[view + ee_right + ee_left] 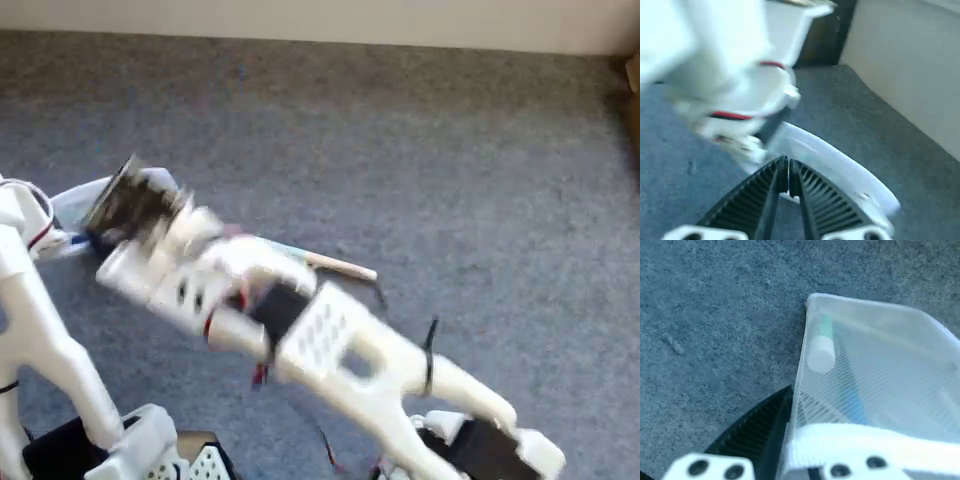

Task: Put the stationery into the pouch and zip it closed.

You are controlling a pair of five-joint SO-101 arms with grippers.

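**High view.** Noted pouch (78, 205) at the left of the grey counter (450, 150), close by the upper end of left arm (40, 330). Right arm (350, 350) laid out low across from its base, tip at the pouch. Spotted a pencil (340, 265) on the counter just beside that arm, apparently outside the pouch.

**Left wrist view.** Found left claw (792, 392) clamped on the pouch edge next to the white zip band (865, 442). One black jaw showing, the other hidden behind mesh. Logged a white-capped marker (821, 347) and a blue pen (852, 402) inside. Judged pouch light, soft and floppy. Likely to sag and twist unless gripped at the stiffer zip band.

**Right wrist view.** Recorded right claw (788, 162) with jaws together, tips at the pouch's white rim. Cannot tell whether anything sits pinched between. For zipping, judged a firm pinch and a pull along the band necessary.
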